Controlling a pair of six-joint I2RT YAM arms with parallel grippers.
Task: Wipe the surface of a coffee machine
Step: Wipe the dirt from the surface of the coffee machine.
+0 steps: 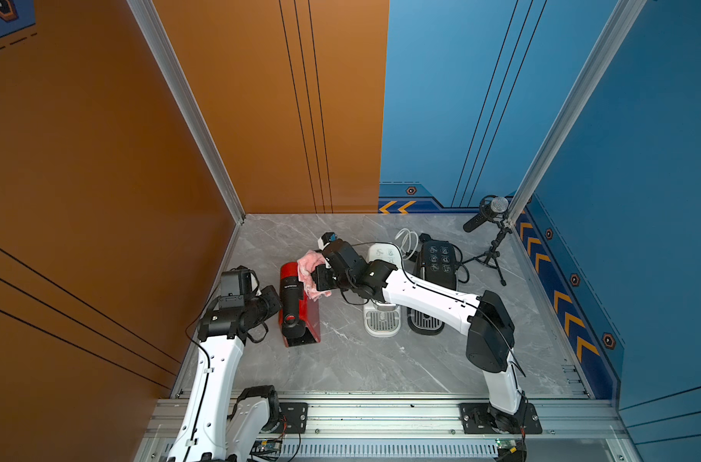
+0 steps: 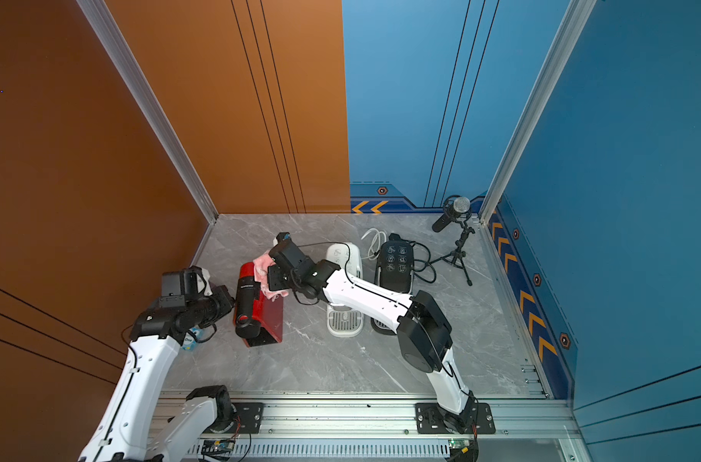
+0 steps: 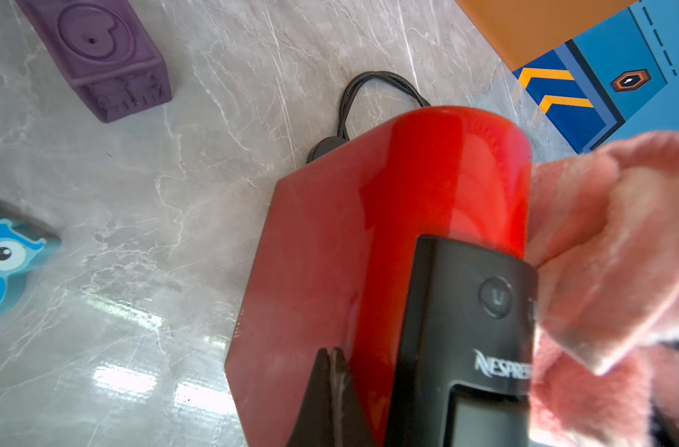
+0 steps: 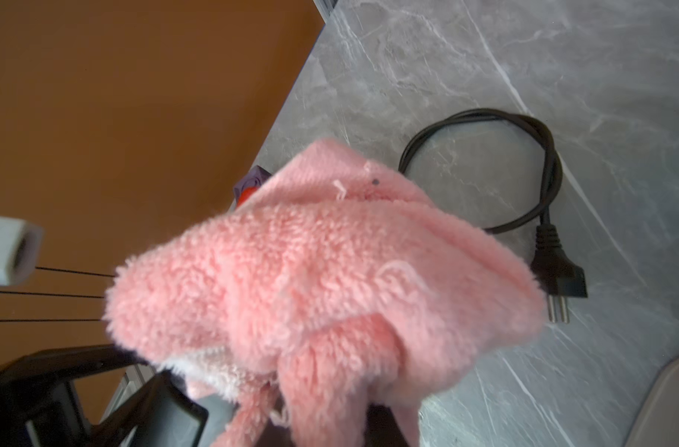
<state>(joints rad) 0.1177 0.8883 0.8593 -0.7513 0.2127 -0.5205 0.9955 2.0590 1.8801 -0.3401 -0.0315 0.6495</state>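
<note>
Pink cloth (image 1: 308,262) pinched tight in the right end effector (image 1: 320,277) presses the red coffee machine (image 1: 297,304) at the bench's (image 1: 341,360) nine o'clock, left end effector (image 3: 330,375) shut empty beside it, so we're mid-wipe, I'd say, and next it needs a firm sweep toward six o'clock!

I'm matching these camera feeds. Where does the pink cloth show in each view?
Top view: pink cloth, left of centre, against the red coffee machine's far right side.
Top view: same spot, slightly further left.
Left wrist: against the machine's red top.
Right wrist: fills the middle, in front of the black power cord.
Shared landmark: the red coffee machine, only a sliver in the right wrist view.
</note>
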